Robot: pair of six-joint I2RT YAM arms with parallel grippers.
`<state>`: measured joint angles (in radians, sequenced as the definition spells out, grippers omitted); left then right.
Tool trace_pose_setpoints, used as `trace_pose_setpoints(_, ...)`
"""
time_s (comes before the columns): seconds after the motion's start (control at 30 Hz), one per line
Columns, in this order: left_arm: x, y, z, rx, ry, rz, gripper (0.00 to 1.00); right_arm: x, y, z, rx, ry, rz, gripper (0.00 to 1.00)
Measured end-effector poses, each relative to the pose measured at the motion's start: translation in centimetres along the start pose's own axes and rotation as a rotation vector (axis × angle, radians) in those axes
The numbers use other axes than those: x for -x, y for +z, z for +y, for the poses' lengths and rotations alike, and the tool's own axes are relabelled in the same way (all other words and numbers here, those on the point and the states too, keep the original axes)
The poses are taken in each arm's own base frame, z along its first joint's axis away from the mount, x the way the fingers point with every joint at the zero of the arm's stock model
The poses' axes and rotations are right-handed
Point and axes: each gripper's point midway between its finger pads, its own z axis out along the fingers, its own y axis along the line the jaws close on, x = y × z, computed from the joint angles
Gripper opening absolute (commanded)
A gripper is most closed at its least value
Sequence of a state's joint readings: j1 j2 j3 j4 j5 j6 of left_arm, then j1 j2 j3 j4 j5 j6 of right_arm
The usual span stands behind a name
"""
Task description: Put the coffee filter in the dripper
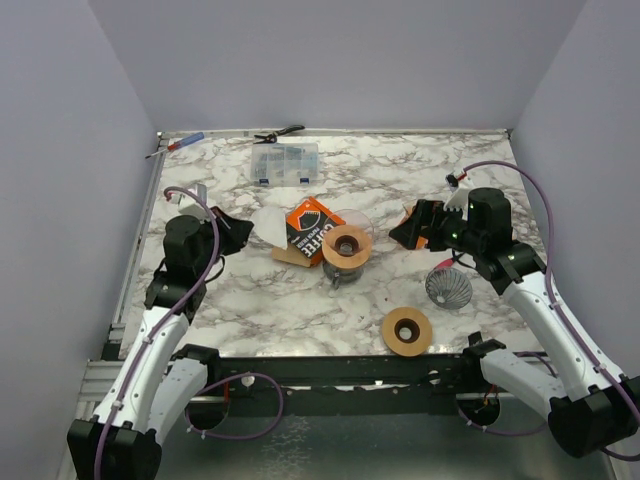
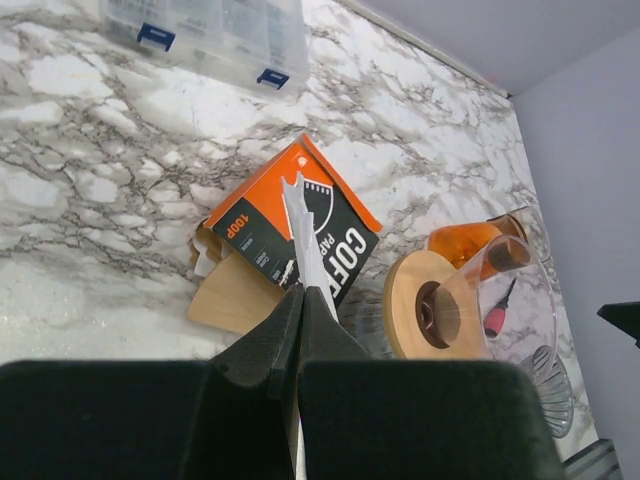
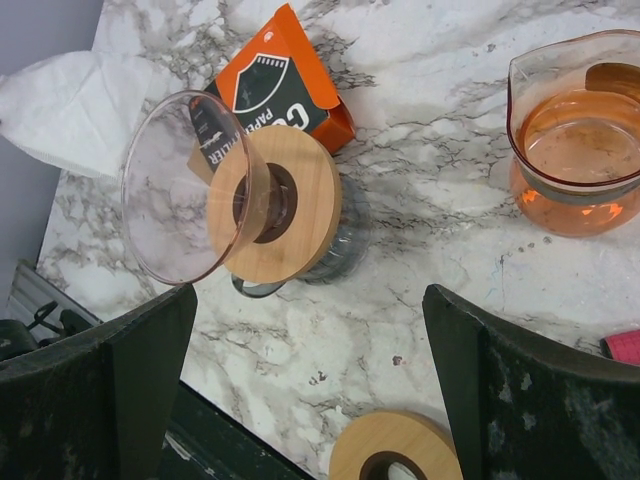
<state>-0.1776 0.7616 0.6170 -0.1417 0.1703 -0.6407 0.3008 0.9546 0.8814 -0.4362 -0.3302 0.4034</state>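
**Marble table** (image 1: pixel 250 300): the step in hand looks like carrying the filter across. Your left gripper (image 2: pixel 302 292) is pressed together on the white paper coffee filter (image 2: pixel 302 235), which hangs just beside the orange filter box (image 2: pixel 255 225). Your right gripper (image 3: pixel 310 295) stands spread wide and empty, near the glass dripper (image 3: pixel 190 190) with its wooden collar (image 3: pixel 290 215). The next move likely calls for taking the filter rightward past the box, centring it over the dripper's mouth, then lowering and letting go. From the left wrist the filter shows edge-on. Its long axis runs straight out from the fingertips, and its free end points away from your wrist, toward the box.
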Motion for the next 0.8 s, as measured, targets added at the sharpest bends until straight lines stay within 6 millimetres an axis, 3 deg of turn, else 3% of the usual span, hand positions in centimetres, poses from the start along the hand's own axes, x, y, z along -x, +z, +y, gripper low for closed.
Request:
trace_pose_setpoints(0.33, 2.0, -0.4, -3.1, -0.120, 0.123, -0.011, 0.00, 0.5, -0.2, 1.0, 0.051, -0.014, -0.019, 1.00)
trace_pose_setpoints(0.6, 5.9, -0.6, -9.0, -0.344, 0.192, -0.083, 0.00, 0.6, -0.8, 2.3, 0.117, -0.031, -0.031, 1.00)
trace_pose_setpoints(0.8, 7.0, -1.9, -13.4, -0.539, 0.229, -0.097, 0.00, 1.0, -1.4, 2.8, 0.135, -0.042, -0.059, 1.00)
